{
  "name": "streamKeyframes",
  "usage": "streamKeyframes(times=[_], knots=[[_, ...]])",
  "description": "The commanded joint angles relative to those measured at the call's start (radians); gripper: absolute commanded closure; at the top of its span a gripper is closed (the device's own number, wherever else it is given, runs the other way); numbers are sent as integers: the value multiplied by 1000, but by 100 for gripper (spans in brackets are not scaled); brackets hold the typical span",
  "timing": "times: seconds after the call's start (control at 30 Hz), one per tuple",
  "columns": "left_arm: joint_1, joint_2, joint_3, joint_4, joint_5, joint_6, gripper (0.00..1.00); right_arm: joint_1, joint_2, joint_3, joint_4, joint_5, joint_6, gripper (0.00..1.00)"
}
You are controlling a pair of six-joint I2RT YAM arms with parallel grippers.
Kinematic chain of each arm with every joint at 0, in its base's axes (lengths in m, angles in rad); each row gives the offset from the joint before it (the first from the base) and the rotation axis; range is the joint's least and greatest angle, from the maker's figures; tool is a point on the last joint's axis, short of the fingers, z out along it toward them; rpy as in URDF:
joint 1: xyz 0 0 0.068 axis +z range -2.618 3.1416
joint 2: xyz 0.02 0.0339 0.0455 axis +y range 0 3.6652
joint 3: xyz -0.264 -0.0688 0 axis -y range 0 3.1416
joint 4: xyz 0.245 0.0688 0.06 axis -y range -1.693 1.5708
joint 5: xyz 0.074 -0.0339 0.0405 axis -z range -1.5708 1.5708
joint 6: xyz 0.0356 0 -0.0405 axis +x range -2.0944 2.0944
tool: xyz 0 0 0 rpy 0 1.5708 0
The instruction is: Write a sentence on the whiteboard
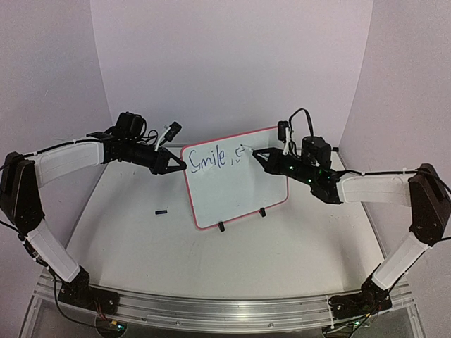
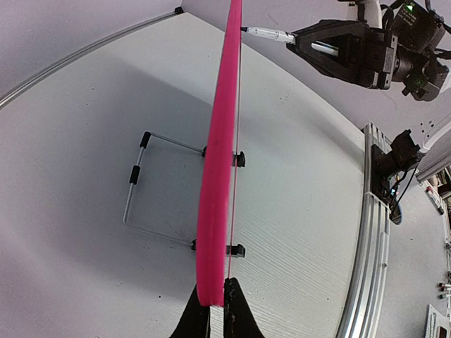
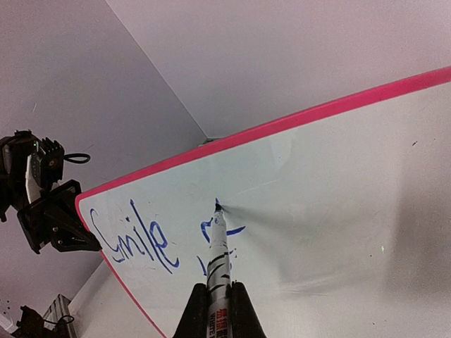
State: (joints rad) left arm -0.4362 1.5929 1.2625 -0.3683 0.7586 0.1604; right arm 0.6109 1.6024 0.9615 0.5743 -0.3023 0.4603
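**A:** Where does the whiteboard (image 1: 236,190) stand?

**B:** At the centre of the top view, propped nearly upright on the table (image 1: 141,246). It rests on two black clip feet (image 1: 220,227), with a wire stand (image 2: 137,186) behind it. The sentence (image 1: 211,158) sits at the board's upper left: "Smile," in blue, plus the start of the next letter.

**A:** How will it handle?

**B:** I judge it light, thin and stiff, with a slick face. Feet that small give little hold, so pen pressure could tip it back or slide it. The pink frame (image 2: 215,211) is the place to take it, at the edge and off the writing face.

**A:** Is it held there?

**B:** Yes. The left gripper (image 1: 181,167) pinches the frame at the board's left edge. In the left wrist view its fingers (image 2: 194,320) close on either side of the rim.

**A:** And the other arm?

**B:** The right gripper (image 3: 217,313) is clamped on a marker (image 3: 218,257), with the tip touching the board at the new letter. The barrel looks hard and smooth, so I'd expect it to twist under a heavy press. A light touch suits it.

**A:** Anything else?

**B:** A small black piece (image 1: 161,211) lies on the table, left of the board. I cannot tell what it is.
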Motion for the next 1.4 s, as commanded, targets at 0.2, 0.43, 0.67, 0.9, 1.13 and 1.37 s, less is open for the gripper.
streamKeyframes(times=[0.2, 0.43, 0.67, 0.9, 1.13, 1.37], knots=[[-27, 30, 2, -106, -38, 51, 100, -3, -15, -92, 6, 23, 41, 100], [-27, 32, 2, -106, -37, 50, 100, -3, -51, -134, 9, 56, 48, 100], [-29, 33, 2, -106, -38, 50, 100, -3, -126, -122, 0, 80, 18, 100], [-30, 31, 2, -106, -39, 49, 100, -3, -123, -95, -7, 55, 5, 100], [-30, 31, 2, -109, -42, 51, 100, -6, -70, -71, -1, 29, 8, 100], [-30, 32, 2, -109, -41, 51, 100, -14, -50, -50, 8, 35, 6, 100]])
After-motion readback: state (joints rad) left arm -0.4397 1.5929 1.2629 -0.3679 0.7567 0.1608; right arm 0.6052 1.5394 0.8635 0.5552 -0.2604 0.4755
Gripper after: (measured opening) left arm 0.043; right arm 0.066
